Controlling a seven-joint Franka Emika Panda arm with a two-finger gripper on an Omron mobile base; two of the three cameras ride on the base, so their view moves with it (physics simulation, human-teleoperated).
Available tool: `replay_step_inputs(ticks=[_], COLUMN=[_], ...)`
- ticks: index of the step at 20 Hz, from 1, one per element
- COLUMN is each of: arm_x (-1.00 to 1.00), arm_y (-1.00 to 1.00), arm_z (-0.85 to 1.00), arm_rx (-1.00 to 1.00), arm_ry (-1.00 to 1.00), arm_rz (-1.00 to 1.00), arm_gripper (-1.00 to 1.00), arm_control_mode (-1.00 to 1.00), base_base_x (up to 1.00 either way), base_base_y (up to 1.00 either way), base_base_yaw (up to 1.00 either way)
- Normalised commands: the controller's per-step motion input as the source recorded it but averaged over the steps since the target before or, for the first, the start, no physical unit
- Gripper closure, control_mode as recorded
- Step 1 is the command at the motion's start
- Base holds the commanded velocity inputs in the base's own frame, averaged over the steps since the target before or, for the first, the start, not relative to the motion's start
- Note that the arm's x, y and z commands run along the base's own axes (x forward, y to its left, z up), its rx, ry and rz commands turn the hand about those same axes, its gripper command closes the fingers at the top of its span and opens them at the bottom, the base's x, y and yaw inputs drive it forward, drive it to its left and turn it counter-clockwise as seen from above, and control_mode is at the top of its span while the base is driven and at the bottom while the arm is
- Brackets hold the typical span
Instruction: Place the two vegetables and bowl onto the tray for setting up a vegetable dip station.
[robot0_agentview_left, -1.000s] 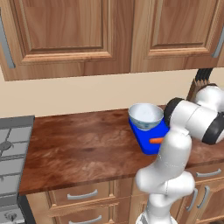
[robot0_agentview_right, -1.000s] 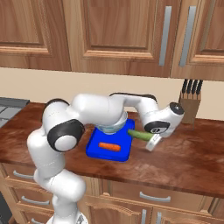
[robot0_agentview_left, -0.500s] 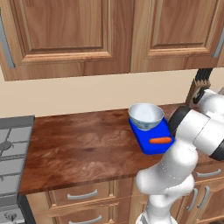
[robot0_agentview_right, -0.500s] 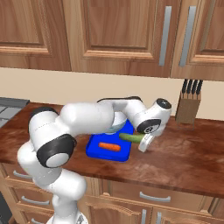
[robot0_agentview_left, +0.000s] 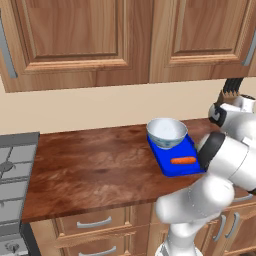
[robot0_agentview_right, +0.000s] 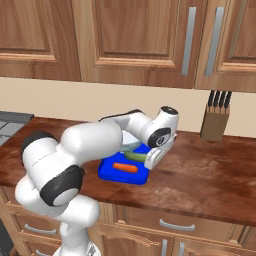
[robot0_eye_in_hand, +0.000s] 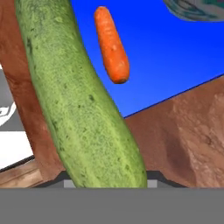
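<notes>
Currently: end effector (robot0_agentview_right: 148, 161) clenched on green vegetable (robot0_eye_in_hand: 83, 105), at right edge of tray (robot0_agentview_right: 111, 172). Carrot (robot0_agentview_right: 125, 167) and bowl (robot0_agentview_left: 167, 133) on tray. Advised: carry fully over blue surface, lower flat, clear of carrot, then release.

Hand view cuts the green piece (robot0_eye_in_hand: 83, 100) off at top, and the fingers gripping it are partly visible at the bottom. The bowl (robot0_eye_in_hand: 199, 9) is just a sliver at the top edge. Right base view: arm covers most of the bowl (robot0_agentview_right: 131, 144).
</notes>
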Motion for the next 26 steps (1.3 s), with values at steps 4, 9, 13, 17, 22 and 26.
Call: replay_step_inputs(ticks=[4,9,13,17,22,26], arm_x=[-0.03,0.00,0.00,-0.01,0.00,0.00], arm_y=[0.35,0.33,0.28,0.27,0.26,0.22], arm_z=[0.00,0.00,-0.01,-0.05,-0.08,-0.13], arm_rx=[0.00,0.00,0.00,0.00,0.00,0.00], arm_ry=[0.07,0.01,0.00,0.00,0.00,0.00], arm_rz=[0.00,0.00,0.00,0.00,0.00,0.00], arm_gripper=[1.00,1.00,1.00,1.00,1.00,1.00], arm_control_mode=[-1.00,-1.00,-1.00,-1.00,-1.00,-1.00], base_base_x=[0.00,0.00,0.00,0.00,0.00,0.00], base_base_y=[0.00,0.00,0.00,0.00,0.00,0.00], base_base_yaw=[0.00,0.00,0.00,0.00,0.00,0.00])
